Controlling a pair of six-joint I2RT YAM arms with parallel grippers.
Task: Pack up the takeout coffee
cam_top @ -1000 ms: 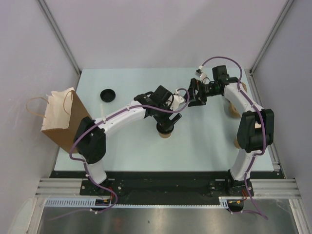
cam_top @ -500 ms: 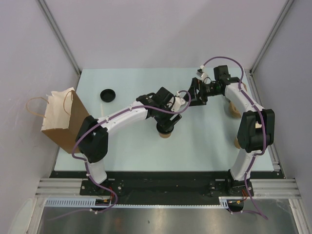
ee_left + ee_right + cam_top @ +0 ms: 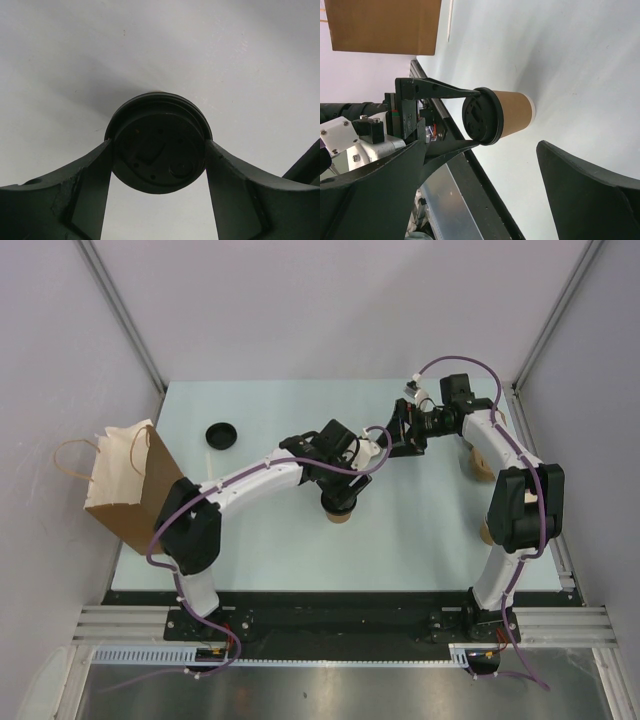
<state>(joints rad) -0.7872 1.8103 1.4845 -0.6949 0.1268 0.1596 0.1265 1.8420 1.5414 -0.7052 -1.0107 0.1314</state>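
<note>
The left gripper [image 3: 341, 500] is pinching the takeout coffee [image 3: 512, 117] by its black lid [image 3: 157, 147]; the cup is standing upright midway between the table's [image 3: 420, 535] side edges. The right gripper [image 3: 400, 432] is hovering spread wide, nearer the far right corner.

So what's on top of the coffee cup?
A round black lid, touched on two sides by the left tool. It covers the coffee cup, so whatever is inside cannot be seen.
</note>
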